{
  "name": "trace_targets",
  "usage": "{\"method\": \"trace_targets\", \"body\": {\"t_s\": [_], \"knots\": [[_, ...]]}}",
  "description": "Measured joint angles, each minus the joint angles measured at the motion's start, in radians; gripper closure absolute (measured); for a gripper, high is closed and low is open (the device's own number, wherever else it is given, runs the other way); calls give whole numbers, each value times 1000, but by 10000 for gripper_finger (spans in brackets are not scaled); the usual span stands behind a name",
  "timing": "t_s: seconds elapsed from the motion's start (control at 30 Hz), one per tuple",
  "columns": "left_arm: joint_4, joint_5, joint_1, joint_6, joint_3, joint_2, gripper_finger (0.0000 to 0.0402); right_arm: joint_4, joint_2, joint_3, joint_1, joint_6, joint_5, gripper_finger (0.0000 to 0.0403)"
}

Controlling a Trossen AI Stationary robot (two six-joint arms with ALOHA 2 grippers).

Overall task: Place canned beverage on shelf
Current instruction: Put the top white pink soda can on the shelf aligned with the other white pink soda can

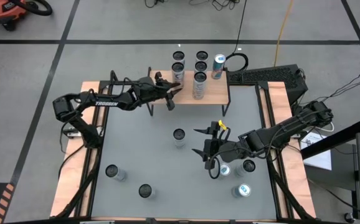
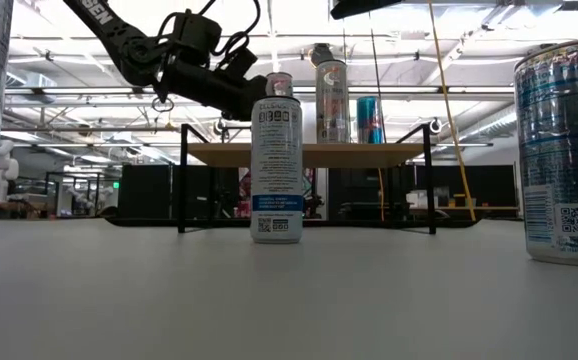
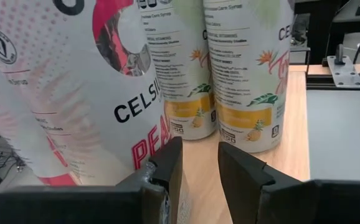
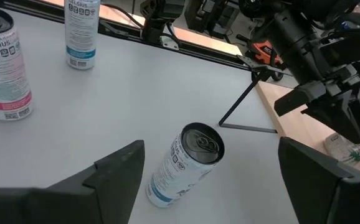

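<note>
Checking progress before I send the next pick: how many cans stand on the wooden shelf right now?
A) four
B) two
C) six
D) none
C: the high view shows six cans on the shelf, in rows of two, three and one, with the left gripper beside the nearest left can.

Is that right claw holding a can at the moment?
No, the right gripper hangs wide open and empty above a can standing on the grey table.
</note>
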Motion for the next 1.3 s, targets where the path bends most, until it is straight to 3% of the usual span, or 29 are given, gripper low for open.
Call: {"method": "trace_targets", "body": {"t_s": [0.67,1.3], "knots": [[46,-4,1,8,0,0,298,0,0,0,3,35,-1,99],[18,22,-44,-44,0,-47,298,31,0,0,117,122,2,99]]}}
